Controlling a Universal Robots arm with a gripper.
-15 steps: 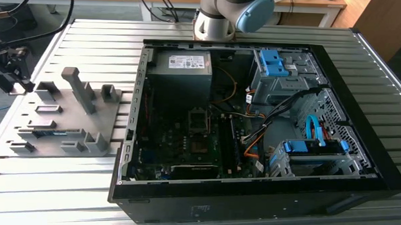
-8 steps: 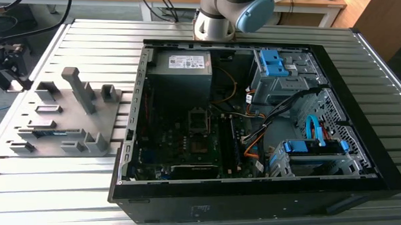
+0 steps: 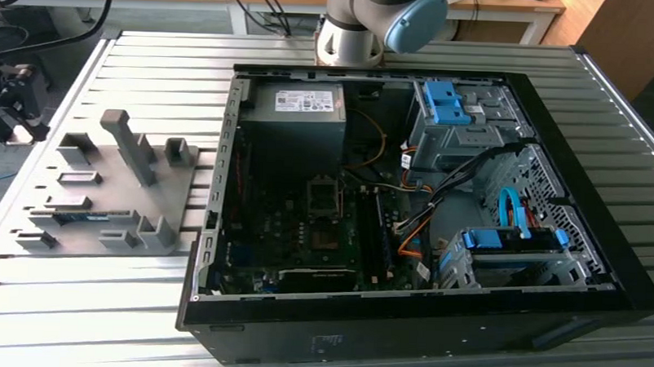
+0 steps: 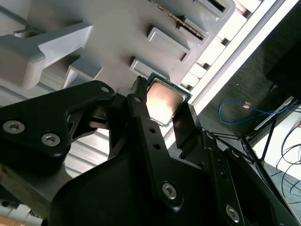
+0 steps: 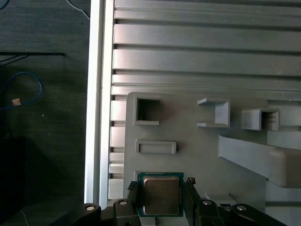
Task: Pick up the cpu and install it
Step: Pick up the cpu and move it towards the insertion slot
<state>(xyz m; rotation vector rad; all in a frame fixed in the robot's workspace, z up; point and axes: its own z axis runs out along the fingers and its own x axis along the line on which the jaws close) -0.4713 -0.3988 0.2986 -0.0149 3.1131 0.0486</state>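
Note:
The cpu (image 5: 161,197) is a small square chip with a silvery face and a green rim. It sits between the two black fingers of my gripper (image 5: 161,188), which is shut on it from two opposite sides. In the second wrist view the cpu (image 4: 164,100) glints between the fingers (image 4: 141,110), held some way above the grey moulded fixture plate (image 4: 117,28). That fixture plate (image 3: 109,192) lies on the slatted table at the exterior view's left. The open computer case (image 3: 586,241) stands beside it, with the motherboard's socket (image 3: 323,212) near its middle.
A grey power-supply box (image 3: 297,109) fills the far corner of the case, and blue drive cages (image 3: 510,251) and cables sit at the exterior view's right. The arm's base (image 3: 360,30) stands behind the case. The fixture carries upright posts (image 3: 127,144) and empty pockets (image 5: 146,110). The floor beyond the table edge holds a blue cable (image 5: 21,92).

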